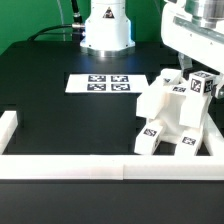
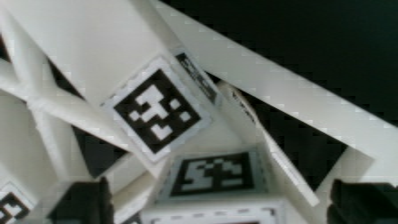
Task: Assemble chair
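The black bench (image 1: 60,110) is shown bounded by a long white border wall (image 1: 60,163) along its near edge and sides; no container is seen in either view, and nothing is held inside anything. The flat marker board (image 1: 108,83) is seen lying well apart from the tool, toward the exterior view's left of it, with the robot's white base (image 1: 105,25) behind it.

The chair (image 1: 172,120) is found directly below the tool, resting on the bench against the corner of the border wall. Several chunky white parts are already joined into one block: a boxy body, leg-like members reaching down to the bench, and a tagged piece at the top just under the tool. The assembly is judged well advanced; whether every peg and frame is seated cannot be told, and no loose part is seen elsewhere on the bench.

The tool (image 1: 192,72) is shown just above the chair's upper end, its fingers (image 1: 184,68) spread wide on either side of the topmost tagged piece. Nothing is judged to be gripped, though contact with the chair cannot be ruled out. In the wrist view, white struts and tags (image 2: 160,108) of the chair fill the frame close beneath the tool.
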Available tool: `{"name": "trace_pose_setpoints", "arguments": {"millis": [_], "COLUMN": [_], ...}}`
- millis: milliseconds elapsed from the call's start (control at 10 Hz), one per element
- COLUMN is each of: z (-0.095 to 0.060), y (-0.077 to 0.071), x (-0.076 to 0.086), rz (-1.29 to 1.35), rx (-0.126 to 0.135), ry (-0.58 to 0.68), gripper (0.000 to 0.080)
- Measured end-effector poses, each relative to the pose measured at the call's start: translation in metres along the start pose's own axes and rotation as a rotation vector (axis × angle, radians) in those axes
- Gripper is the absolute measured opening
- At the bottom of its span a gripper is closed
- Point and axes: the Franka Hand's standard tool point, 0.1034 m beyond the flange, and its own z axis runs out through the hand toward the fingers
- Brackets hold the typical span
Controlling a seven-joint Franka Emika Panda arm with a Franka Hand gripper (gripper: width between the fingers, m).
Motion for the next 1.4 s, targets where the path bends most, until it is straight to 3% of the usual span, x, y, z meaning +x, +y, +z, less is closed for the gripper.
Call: {"name": "trace_pose_setpoints", "arguments": {"millis": [300,800,1400], "z": [-0.0012,-0.0012,0.0003], "y": [-0.0022,-0.0019,-0.0022], "x": [-0.0061,0.0000,-0.0040], "rz": [-0.224,-0.645,-1.170], "rx": [-0.010,-0.004,-0.028], "ry": [0.013,0.014,0.045], "gripper": [0.0647,0.0648,0.0648]}}
